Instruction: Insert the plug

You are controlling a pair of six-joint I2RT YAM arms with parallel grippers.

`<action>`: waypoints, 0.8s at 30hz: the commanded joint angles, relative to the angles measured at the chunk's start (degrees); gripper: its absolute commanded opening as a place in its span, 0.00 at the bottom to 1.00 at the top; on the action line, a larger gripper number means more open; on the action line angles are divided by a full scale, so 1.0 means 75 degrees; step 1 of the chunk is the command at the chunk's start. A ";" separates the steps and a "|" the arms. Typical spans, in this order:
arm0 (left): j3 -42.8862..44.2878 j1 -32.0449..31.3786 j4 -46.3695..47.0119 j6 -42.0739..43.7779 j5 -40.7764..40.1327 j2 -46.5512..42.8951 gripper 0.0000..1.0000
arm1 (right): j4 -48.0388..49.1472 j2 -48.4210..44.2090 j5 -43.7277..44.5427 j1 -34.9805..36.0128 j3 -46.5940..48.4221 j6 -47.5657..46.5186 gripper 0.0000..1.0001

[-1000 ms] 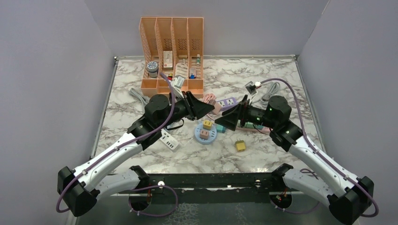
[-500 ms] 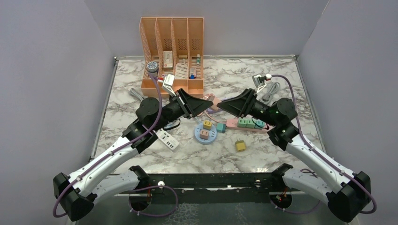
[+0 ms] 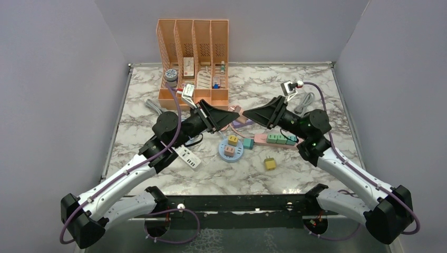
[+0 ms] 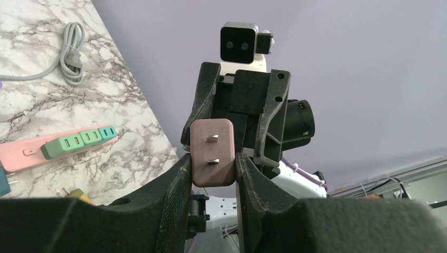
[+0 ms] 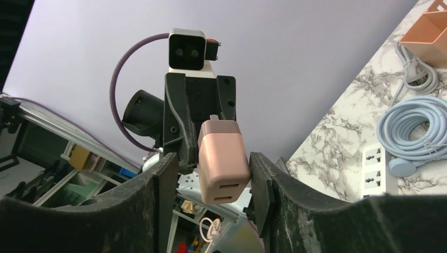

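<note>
Left claw point(image 4: 213, 167) clamped on pink plug point(image 4: 212, 150); right claw point(image 5: 215, 161) apart around it, contact unclear.

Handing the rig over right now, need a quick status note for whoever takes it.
Left hand: shut on the pink plug, held above the table, prongs facing its own wrist camera.
Right hand: open, fingers either side of that plug, gaps visible, no grip yet.
Pink power strip lies on the table nearby.
Done: plug lifted. Left: probably complete the hand-to-hand transfer, then insert the plug into a socket.
</note>
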 commanded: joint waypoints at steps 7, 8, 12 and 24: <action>0.0310 0.0035 0.0609 0.0630 -0.0031 0.0064 0.00 | 0.0935 0.0176 0.0098 0.0083 -0.0179 0.0318 0.39; 0.0323 0.0029 0.0625 0.0644 -0.0053 0.0077 0.00 | 0.0991 0.0236 0.0030 0.0095 -0.0160 0.0330 0.39; 0.0253 0.0035 0.0754 0.0623 -0.0094 0.0103 0.00 | 0.1287 0.0468 -0.0090 0.0124 -0.0129 0.0483 0.38; 0.0067 0.0035 -0.0490 0.1108 -0.0825 -0.0134 0.47 | -0.0701 0.0978 -0.0828 0.0094 0.1133 -0.1918 0.01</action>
